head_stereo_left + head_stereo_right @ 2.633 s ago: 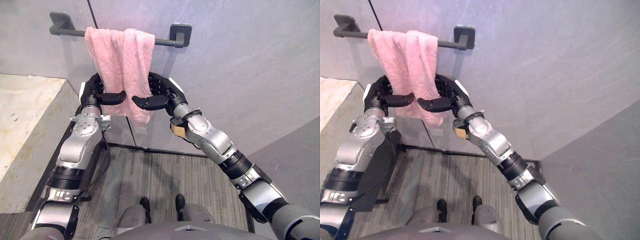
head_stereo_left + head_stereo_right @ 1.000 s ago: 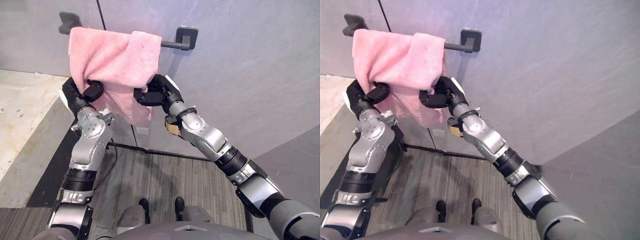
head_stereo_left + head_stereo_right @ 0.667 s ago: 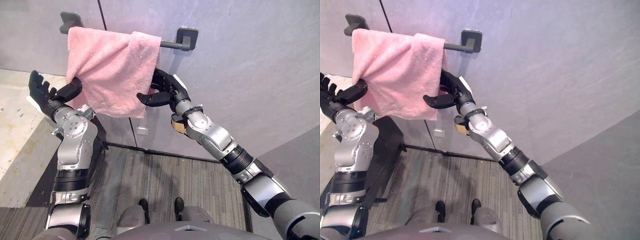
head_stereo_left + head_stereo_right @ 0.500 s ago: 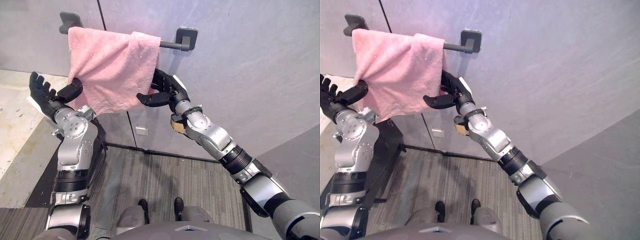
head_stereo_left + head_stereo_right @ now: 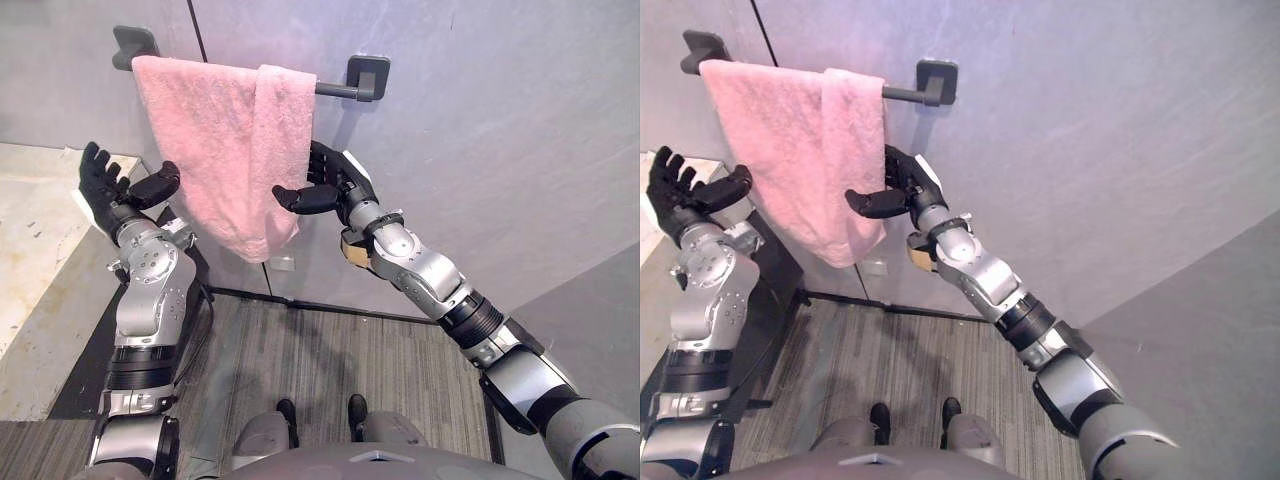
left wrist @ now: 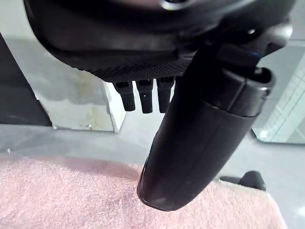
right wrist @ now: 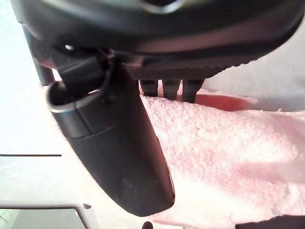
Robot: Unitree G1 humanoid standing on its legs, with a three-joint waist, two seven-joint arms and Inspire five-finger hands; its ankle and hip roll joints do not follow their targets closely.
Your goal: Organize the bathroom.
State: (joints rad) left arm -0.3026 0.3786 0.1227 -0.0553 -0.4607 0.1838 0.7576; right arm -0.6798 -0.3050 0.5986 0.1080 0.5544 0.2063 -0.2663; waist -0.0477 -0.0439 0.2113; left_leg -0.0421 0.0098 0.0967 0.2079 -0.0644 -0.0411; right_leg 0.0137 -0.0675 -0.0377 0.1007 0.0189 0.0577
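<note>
Pink towel [image 5: 228, 150] draped over dark rail [image 5: 335, 90] on grey wall [image 5: 500, 130]; striped floor [image 5: 330, 360] below. Left hand [image 5: 110, 190] and right hand [image 5: 325, 185] beside it, fingers apart, holding nothing.

Towel [image 5: 225, 140] hides bar [image 5: 335, 90] middle, right-hand fingertips [image 5: 322, 165].

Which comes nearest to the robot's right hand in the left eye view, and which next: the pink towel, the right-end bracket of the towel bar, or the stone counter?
From the right hand:
1. Pink towel, right beside the hand, hanging to its left.
2. Bar bracket, above the hand on the wall.
3. Stone counter, farthest, at the view's left edge beyond the left hand.
</note>
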